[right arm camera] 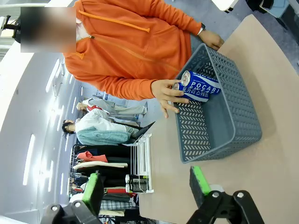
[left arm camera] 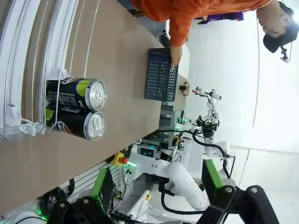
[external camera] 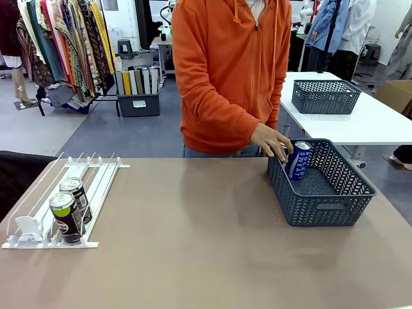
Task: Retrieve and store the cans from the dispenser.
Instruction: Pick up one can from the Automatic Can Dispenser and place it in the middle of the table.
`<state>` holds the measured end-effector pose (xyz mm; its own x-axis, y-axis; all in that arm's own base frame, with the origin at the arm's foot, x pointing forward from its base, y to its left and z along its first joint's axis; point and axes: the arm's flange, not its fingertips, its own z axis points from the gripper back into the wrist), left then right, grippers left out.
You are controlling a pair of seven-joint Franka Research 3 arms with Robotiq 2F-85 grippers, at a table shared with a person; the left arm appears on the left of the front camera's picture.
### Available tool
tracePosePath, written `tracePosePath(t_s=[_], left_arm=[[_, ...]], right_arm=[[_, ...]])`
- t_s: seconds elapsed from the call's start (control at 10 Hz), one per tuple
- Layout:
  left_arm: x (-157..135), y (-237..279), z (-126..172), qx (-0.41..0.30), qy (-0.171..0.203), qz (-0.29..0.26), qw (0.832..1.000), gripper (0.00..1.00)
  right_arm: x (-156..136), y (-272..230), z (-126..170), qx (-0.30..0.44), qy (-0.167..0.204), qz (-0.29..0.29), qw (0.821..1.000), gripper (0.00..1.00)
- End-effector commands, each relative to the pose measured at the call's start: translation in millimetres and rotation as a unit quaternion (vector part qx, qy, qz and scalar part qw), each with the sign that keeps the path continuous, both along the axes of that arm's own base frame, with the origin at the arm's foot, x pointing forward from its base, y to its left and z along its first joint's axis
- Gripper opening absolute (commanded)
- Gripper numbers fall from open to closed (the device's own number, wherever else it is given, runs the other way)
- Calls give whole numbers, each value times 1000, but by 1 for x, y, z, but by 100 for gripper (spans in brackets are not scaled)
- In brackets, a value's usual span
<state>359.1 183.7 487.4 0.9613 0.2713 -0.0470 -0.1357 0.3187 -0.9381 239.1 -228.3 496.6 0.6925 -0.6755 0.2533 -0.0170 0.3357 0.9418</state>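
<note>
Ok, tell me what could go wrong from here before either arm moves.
1. The person's hand is at the basket on the blue cans; an arm reaching there could strike it.
2. Two black cans stand close together in one dispenser lane; gripping the front one might knock or free the rear one.

blk cans [external camera: 67,217] x2 | blue cans [external camera: 300,161] x2 | dispenser [external camera: 103,187] x1 | baskets [external camera: 322,207] x2

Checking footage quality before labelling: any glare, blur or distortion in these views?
Front view: even light, sharp, faint shadows on the table. Left wrist view: rolled sideways, rack rails bowed, can tops glinting. Right wrist view: washed-out brightness at left, blue can lettering crisp.
</note>
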Motion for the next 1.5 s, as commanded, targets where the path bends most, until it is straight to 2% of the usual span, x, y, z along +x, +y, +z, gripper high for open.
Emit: tracePosePath(t_s=[0.0,0.7,0.9,1.1,1.2,1.3,1.4], left_arm=[[-3,0,0,1,-2,-6,1000,100],[0,0,0,0,0,0,1000,100],[13,-50,31,127,31,-48,990,100],[30,-114,44,272,64,-107,954,100],[37,-150,45,363,87,-116,920,100],[41,-178,43,419,89,-120,896,100],[43,-205,36,484,93,-116,862,100]], right_arm=[[3,0,1,3,-20,-1,1000,100],[3,0,1,3,-20,-1,1000,100],[3,0,1,3,-20,-1,1000,100],[3,0,1,3,-20,-1,1000,100],[3,0,1,3,-20,-1,1000,100],[3,0,1,3,-20,-1,1000,100],[3,0,1,3,-20,-1,1000,100]])
